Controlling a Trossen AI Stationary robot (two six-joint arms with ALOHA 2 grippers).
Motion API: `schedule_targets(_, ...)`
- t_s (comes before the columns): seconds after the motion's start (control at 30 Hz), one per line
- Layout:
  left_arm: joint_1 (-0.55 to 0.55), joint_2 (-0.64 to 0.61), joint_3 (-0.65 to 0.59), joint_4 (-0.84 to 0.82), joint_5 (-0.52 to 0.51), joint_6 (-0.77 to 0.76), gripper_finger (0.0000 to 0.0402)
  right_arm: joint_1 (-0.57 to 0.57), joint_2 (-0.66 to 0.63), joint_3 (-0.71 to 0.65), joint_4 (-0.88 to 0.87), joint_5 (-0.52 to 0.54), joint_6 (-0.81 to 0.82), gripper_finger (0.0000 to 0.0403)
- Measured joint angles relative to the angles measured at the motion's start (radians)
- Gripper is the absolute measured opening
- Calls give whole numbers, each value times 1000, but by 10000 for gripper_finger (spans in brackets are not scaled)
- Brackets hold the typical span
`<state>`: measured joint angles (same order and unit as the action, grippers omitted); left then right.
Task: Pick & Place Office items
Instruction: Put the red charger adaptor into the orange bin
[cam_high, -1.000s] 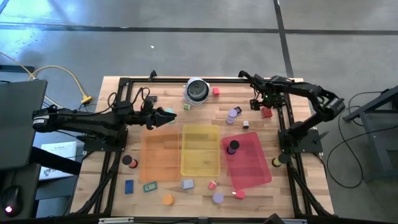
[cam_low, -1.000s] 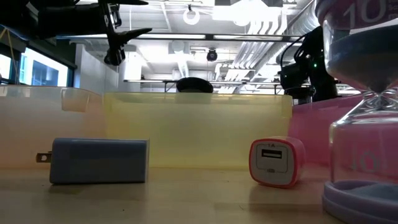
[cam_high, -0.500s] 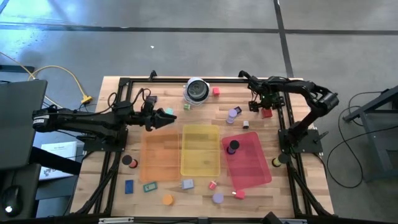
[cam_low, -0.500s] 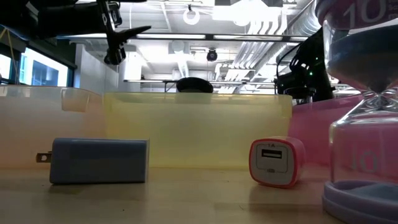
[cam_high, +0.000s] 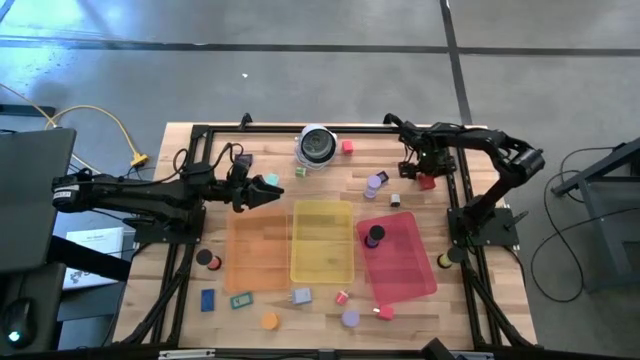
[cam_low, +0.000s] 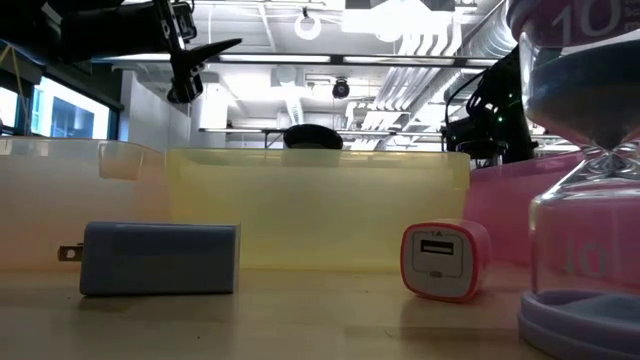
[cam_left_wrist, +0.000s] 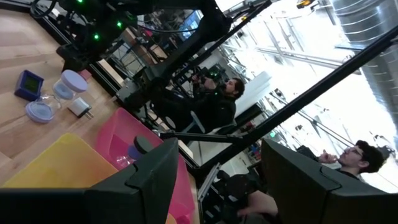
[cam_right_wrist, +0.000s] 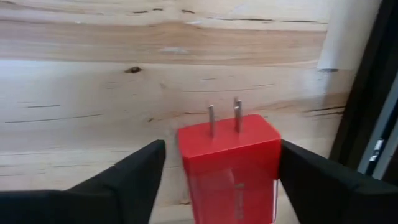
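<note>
A red charger (cam_right_wrist: 230, 168) lies flat on the wooden table near the far right corner (cam_high: 429, 181), its two prongs pointing along the tabletop. My right gripper (cam_right_wrist: 222, 152) points down over it, open, with one finger on each side of it (cam_high: 424, 172). My left gripper (cam_high: 258, 190) hangs high over the table's left part, open, with nothing between its fingers (cam_left_wrist: 217, 168). In the high view a teal piece (cam_high: 269, 183) shows at its fingertips; I cannot tell whether it lies on the table. My right gripper comes at the red charger from above, a finger along each long side. Bare table shows between one finger (cam_right_wrist: 134, 168) and the charger. The other finger (cam_right_wrist: 311, 174) stands at the charger's edge (cam_right_wrist: 273, 162), and I cannot tell whether it touches.
Orange (cam_high: 258, 255), yellow (cam_high: 322, 240) and red (cam_high: 405, 265) trays lie side by side mid-table; a dark disc (cam_high: 374, 236) sits in the red one. A silver-and-black round object (cam_high: 317, 146) stands at the far edge. Small pieces lie near the front edge (cam_high: 301, 296) and beside a purple timer (cam_high: 376, 182).
My right gripper has sunk toward the red charger and now stands around it. The charger has not moved.
</note>
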<state>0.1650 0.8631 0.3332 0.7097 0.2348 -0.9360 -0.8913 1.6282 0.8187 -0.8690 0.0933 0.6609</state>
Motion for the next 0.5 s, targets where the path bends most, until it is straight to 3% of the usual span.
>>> schedule_targets(0.17,0,0,0,0,0,-4,224,0,0,-1,2,-2,0,200)
schedule_targets(0.4,0,0,0,0,-1,-5,224,0,-10,-1,-17,-6,-51,200)
schedule_targets(0.5,0,0,0,0,-1,-6,224,-14,-40,-7,-51,-61,-107,200)
